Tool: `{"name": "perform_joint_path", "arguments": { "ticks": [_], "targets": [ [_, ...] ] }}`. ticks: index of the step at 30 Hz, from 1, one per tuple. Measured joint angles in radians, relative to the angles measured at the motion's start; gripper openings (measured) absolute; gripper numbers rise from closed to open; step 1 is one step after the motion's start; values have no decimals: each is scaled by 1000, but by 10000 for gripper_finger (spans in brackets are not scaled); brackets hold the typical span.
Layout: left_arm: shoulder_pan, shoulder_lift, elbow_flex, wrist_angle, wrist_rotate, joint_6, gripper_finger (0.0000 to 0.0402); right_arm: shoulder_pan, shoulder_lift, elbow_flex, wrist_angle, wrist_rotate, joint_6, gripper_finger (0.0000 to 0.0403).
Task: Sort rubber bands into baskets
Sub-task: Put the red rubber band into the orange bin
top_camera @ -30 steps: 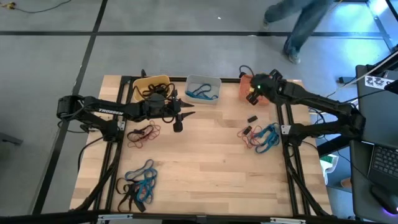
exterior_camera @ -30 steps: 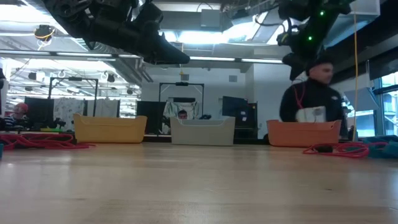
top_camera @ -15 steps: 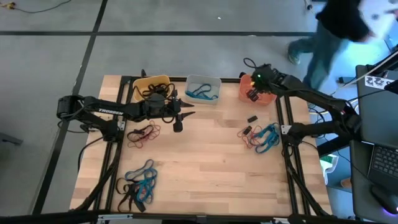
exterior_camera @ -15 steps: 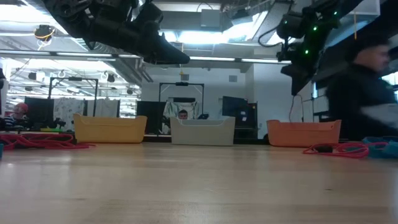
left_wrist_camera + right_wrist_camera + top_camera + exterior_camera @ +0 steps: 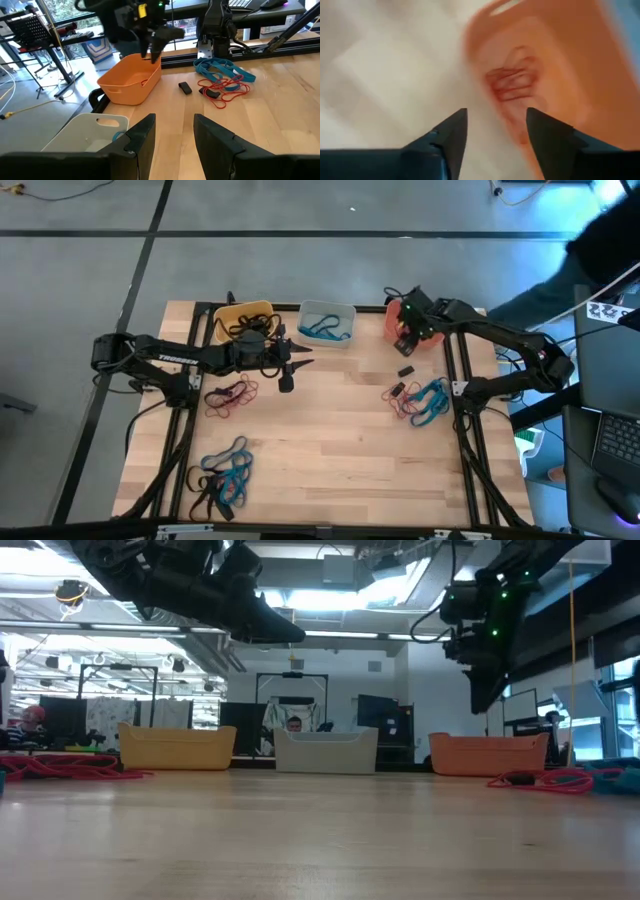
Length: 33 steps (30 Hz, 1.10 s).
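Wooden planks formed the table, which stood on a grey floor, with three baskets lined up along its far edge: a yellow basket, a pale grey basket holding blue rubber bands, and an orange basket.

The right gripper hung above the orange basket's near edge. Its wrist camera looked past two dark fingers standing apart with nothing between them, and below the gap lay red-orange bands on the orange basket's floor. The picture was blurred, so their number could not be told.

The left gripper hovered over the table just in front of the yellow and grey baskets, and part of its arm covered the yellow one. From its own wrist camera its fingers stood parted with a clear gap, gripping nothing and touching nothing.

Loose bands lay in three heaps on the table: a red heap near the left arm, a blue and black heap at the near left corner, and a blue and red heap at the right side, below the orange basket. One small black piece lay between that heap and the orange basket, and another lay among the heap's red bands.

A person stood beyond the table's far right corner.
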Motion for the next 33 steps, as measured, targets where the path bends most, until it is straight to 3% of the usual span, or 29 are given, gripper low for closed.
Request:
{"name": "perform_joint_path", "arguments": {
  "ticks": [6, 18, 33],
  "targets": [
    [1, 0, 0, 0, 0, 0, 130, 86, 0, 0, -17, -138, 62, 212],
    [0, 0, 0, 0, 0, 0, 130, 332, 0, 0, -18, -140, 136, 193],
    [0, 0, 0, 0, 0, -2, 130, 524, 0, 0, -18, -113, -55, 193]
  ]
}}
